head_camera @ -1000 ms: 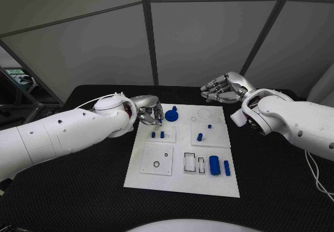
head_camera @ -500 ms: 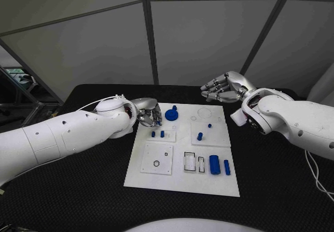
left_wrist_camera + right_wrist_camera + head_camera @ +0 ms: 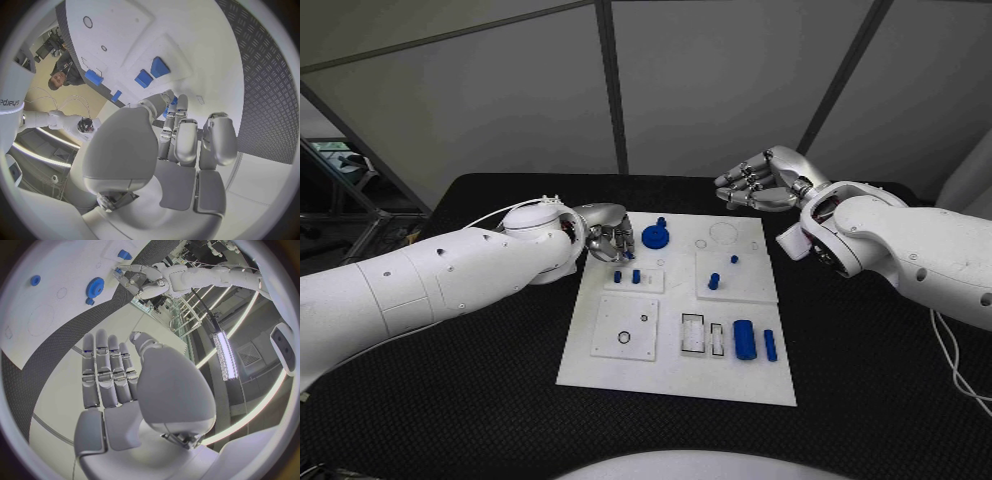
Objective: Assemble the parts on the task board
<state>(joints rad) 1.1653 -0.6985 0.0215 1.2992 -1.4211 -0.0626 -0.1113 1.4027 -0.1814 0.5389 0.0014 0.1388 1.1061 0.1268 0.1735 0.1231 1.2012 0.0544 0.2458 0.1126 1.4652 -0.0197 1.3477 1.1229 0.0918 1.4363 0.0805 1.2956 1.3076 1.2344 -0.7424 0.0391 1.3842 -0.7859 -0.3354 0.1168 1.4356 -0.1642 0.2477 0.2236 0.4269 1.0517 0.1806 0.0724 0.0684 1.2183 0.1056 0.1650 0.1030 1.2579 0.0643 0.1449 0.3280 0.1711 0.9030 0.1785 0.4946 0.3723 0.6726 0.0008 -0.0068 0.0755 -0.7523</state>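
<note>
L hand (image 3: pixel 606 240) fingers (image 3: pixel 177 131) are curling inward at the task board's (image 3: pixel 678 375) far-left corner, tips down by a small blue part (image 3: pixel 172 105) there; can't tell whether they're pinching it or just touching. R hand (image 3: pixel 764 180) is hovering above the desk (image 3: pixel 459 400) beyond the board's far-right corner, fingers (image 3: pixel 106 372) lying straight and side by side, holding nothing.

Board is a white plate w/ raised square panels and cut-out slots, lying mid-desk between both arms. Blue gear (image 3: pixel 655 238) is sitting just beside the L fingers. Two short blue pegs (image 3: pixel 626 277) are standing nearer the robot from that hand, two more pegs (image 3: pixel 723 273) on the panel to the right. A blue cylinder (image 3: pixel 744 341) and a slim blue bar (image 3: pixel 770 346) are lying at the near-right, well apart from both hands.
</note>
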